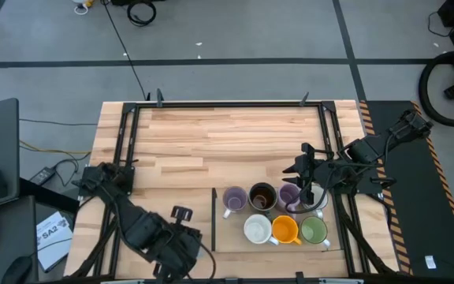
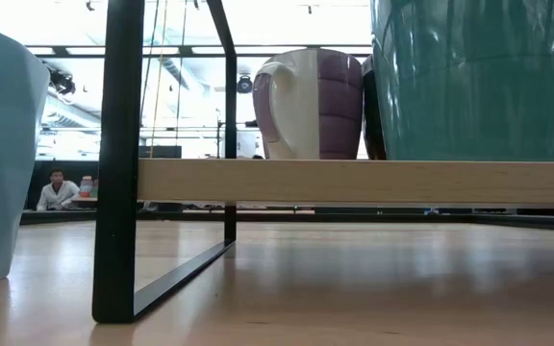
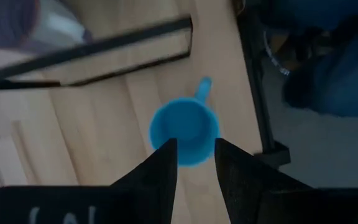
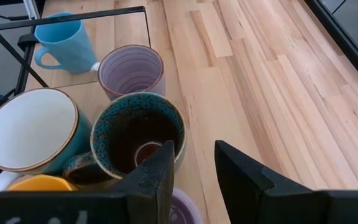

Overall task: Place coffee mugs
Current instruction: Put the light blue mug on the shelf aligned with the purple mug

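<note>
High view: butcher-block table (image 1: 211, 138) with a black rack frame (image 1: 128, 138) running round it. A low wooden shelf board (image 2: 354, 181) sits at the near-right part, carrying the mug cluster.

Mugs on the shelf, back row: purple mug (image 1: 234, 199), dark teal mug with brown inside (image 1: 262, 197), second purple mug (image 1: 288, 195). Front row: white mug (image 1: 257, 229), orange mug (image 1: 284, 229), green mug (image 1: 314, 230), all touching or just beside each other.

Right gripper (image 1: 306, 185) hangs over the cluster's right end, between the second purple mug and the rack upright; fingers narrowly parted, nothing between them. Its arm covers the mug beneath it.

Left gripper (image 3: 194, 163) is at the near-left table corner, right above the bright blue mug (image 3: 184, 130), which stands upright off the shelf, just beside the frame bar. Fingers narrowly apart, empty.

Low view: shelf edge and a frame leg (image 2: 121, 159) block only a little of it.
</note>
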